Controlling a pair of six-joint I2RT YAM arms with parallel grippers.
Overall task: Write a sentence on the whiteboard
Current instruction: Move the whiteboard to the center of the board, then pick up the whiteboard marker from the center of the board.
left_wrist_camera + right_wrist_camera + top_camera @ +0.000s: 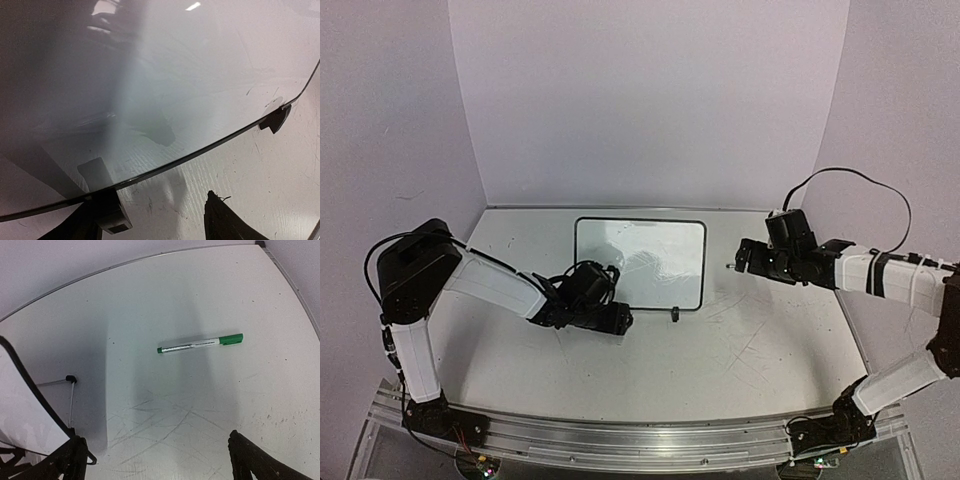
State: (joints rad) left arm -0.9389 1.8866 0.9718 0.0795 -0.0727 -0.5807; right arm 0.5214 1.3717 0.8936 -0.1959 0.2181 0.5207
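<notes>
Black-framed whiteboard point(640, 262) just beyond left tool point(152, 215)

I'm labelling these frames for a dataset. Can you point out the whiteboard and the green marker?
whiteboard point(642, 262): top external view, on the bare middle of its white surface.
green marker point(194, 345): right wrist view, on the middle of its white barrel.

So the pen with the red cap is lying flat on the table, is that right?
Not quite. The pen is lying flat on the table, but its cap is green, not red. The right wrist view shows it.
</notes>
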